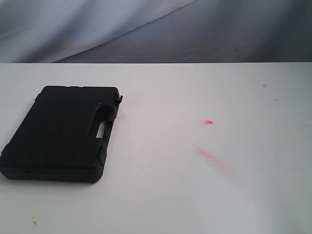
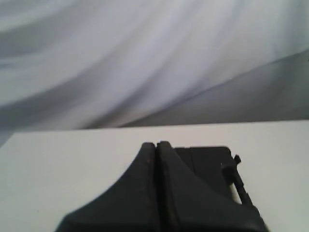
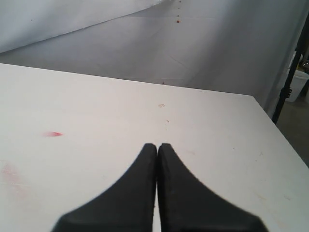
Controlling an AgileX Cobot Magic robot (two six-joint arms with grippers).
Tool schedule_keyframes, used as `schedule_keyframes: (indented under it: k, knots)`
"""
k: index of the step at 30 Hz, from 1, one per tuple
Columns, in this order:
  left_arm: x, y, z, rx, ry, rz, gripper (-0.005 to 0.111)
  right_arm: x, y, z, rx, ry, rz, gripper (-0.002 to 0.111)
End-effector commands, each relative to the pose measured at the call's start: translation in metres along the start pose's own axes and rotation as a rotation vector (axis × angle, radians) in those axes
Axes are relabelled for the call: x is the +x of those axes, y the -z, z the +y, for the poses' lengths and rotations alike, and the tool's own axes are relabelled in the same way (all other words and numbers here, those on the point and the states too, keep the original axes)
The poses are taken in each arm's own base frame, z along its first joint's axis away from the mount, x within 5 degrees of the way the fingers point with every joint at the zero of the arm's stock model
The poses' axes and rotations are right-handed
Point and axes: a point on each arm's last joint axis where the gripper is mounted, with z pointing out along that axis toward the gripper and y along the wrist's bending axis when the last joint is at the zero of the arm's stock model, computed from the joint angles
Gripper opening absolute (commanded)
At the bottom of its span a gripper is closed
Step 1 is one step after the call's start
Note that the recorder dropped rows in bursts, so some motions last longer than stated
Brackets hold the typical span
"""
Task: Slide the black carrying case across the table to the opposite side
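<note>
The black case [image 1: 58, 134] lies flat on the left part of the white table [image 1: 195, 195], its handle slot and latches facing the table's middle. Neither gripper shows in the exterior view. In the left wrist view my left gripper [image 2: 157, 144] is shut and empty, and the case [image 2: 207, 166] lies just beyond and partly behind its fingers; I cannot tell whether they touch. My right gripper [image 3: 157, 145] is shut too, over bare table [image 3: 217, 145], with nothing between its fingers.
A small red mark [image 1: 208, 122] and a longer red smudge [image 1: 212, 157] lie on the table's right half; the red mark [image 3: 53, 134] also shows in the right wrist view. A grey cloth backdrop [image 1: 156, 29] hangs behind the far edge. A dark stand [image 3: 289, 72] is off the table's right corner.
</note>
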Motion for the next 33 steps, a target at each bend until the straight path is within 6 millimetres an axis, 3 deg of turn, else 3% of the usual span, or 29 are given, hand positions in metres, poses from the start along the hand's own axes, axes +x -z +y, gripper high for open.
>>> schedule_keyframes:
  k: [1, 4, 7, 9, 14, 23, 33]
  knots:
    - [-0.017, -0.027, -0.002, 0.034, 0.016, 0.192, 0.000, 0.001, 0.000, 0.000, 0.008, -0.001, -0.001, 0.000]
    - [-0.037, -0.055, -0.003, 0.063, 0.041, 0.379, 0.000, 0.001, 0.000, 0.000, 0.008, -0.001, -0.001, 0.000]
    - [-0.051, -0.099, -0.004, 0.055, 0.126, 0.598, 0.000, 0.001, 0.000, 0.000, 0.008, -0.001, -0.001, 0.000]
    - [-0.052, -0.125, -0.003, 0.049, 0.132, 0.671, 0.000, 0.001, 0.000, 0.000, 0.008, -0.001, -0.001, 0.000]
    - [-0.028, -0.183, -0.008, 0.055, 0.228, 0.845, 0.000, 0.001, 0.000, 0.000, 0.008, -0.001, -0.001, 0.000]
    - [-0.010, -0.224, -0.018, 0.097, 0.150, 1.152, 0.000, 0.001, 0.000, 0.000, 0.008, -0.001, -0.001, 0.000]
    - [0.010, -0.263, -0.094, 0.110, 0.011, 1.186, 0.000, 0.001, 0.000, 0.000, 0.008, -0.001, -0.001, 0.000]
